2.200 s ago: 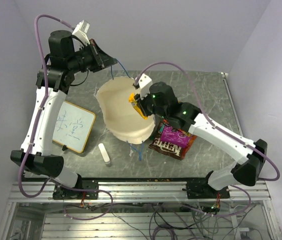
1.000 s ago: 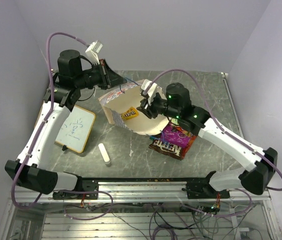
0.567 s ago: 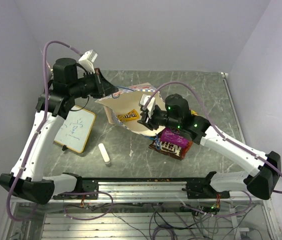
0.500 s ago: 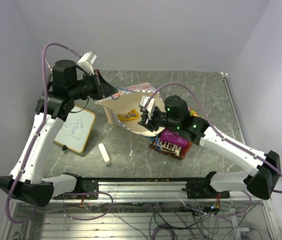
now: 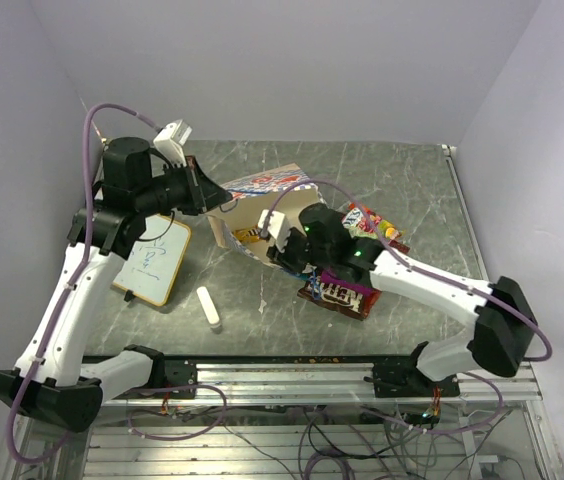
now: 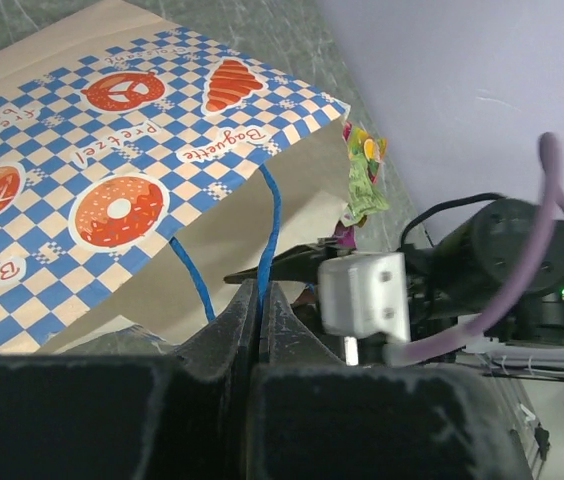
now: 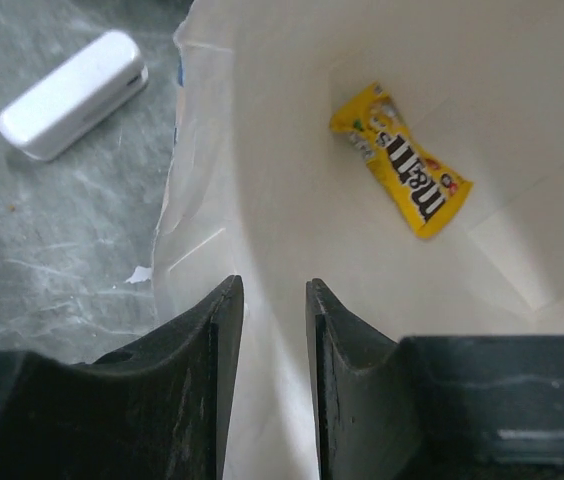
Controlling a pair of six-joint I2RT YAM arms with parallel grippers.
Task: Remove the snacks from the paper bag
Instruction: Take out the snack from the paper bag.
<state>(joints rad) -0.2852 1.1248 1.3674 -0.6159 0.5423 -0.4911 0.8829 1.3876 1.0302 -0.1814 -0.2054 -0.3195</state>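
A large cream paper bag (image 5: 262, 188) lies on its side near the middle of a grey marbled worktop (image 5: 412, 180), with its mouth facing the arms. Its outer face is chequered blue and white, with red-orange drawings of a pretzel, a croissant and a ring doughnut. The words "Pretzel" and "Baguette" can be read on small white labels, upside down from the left wrist. The inside is plain cream.

The left pincer (image 6: 260, 290) is pressed together on one of two thin blue cord handles (image 6: 267, 225), holding up the bag's upper edge. The right pincer (image 7: 272, 288) is at the bag's mouth. Its jaws stand slightly apart, with nothing seen between them.

One snack is inside the bag: a small yellow packet (image 7: 400, 172) marked "m&m's", lying flat on the lower wall.

At least three snacks lie on the worktop just right of the bag. One is a brown bag (image 5: 334, 296) with white lettering, partly hidden. A purple packet (image 5: 346, 276) lies on top of it, under the right arm. A packet (image 5: 370, 222) in red, yellow and green lies farther back.

One white cylinder (image 7: 72, 93) lies just outside the bag's torn lip. One wood-framed whiteboard (image 5: 154, 260) with scribbled marks lies to the left.
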